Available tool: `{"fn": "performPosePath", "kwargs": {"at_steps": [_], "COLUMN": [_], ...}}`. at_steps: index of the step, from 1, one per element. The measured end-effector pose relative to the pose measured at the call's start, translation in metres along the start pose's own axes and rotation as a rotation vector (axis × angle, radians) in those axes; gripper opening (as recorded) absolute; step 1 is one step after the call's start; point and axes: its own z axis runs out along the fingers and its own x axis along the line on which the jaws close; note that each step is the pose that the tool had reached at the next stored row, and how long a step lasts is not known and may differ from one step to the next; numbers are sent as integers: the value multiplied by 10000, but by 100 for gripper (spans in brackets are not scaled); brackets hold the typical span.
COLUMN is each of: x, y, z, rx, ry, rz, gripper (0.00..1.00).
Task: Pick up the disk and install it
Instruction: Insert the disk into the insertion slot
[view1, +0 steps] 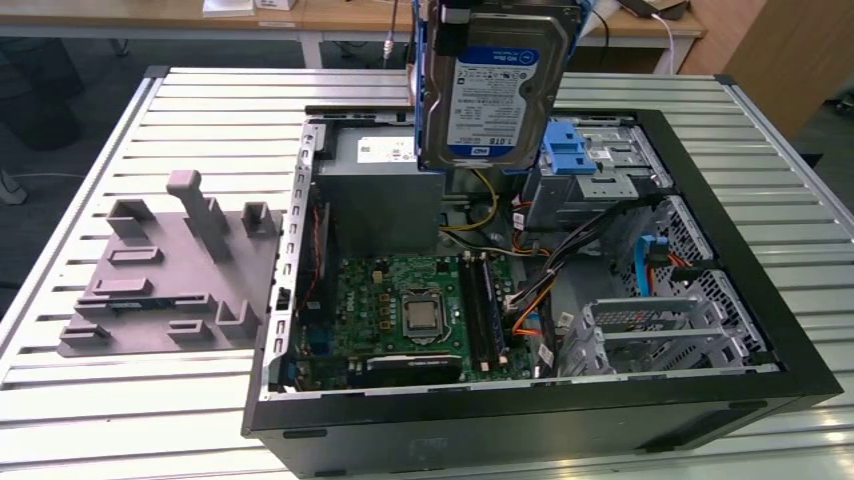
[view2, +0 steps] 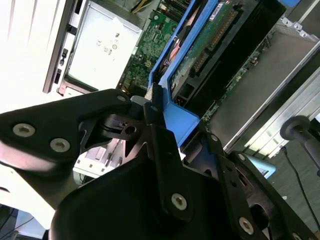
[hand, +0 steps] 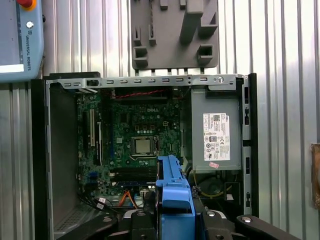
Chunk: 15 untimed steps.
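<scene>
Hanging with its long axis vertical, the disk (view1: 491, 85) is clamped in the end effector (hand: 174, 214).

The silver-grey, blue-railed disk (view1: 487, 95) hangs upright above the open case (view1: 534, 432).

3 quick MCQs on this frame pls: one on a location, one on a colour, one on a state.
1. Where is the disk?
A) in the air above the open computer case
B) flat on the table
C) seated inside the case

2. What colour are the disk's carrier rails?
A) red
B) blue
C) yellow

3. The gripper is:
A) open and empty
B) shut on nothing
C) shut on the disk

Answers:
1 A: the exterior view shows it upright, clear above the case.
2 B: the rails are blue in both wrist views.
3 C: in the second wrist view the fingers clamp the blue rail.
</scene>
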Motion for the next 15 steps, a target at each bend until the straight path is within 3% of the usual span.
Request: {"fn": "performPosePath", "kwargs": {"at_steps": [15], "x": [38], "y": [-2], "z": [0], "rx": [-1], "ry": [-17], "rz": [-1], "gripper": [36]}}
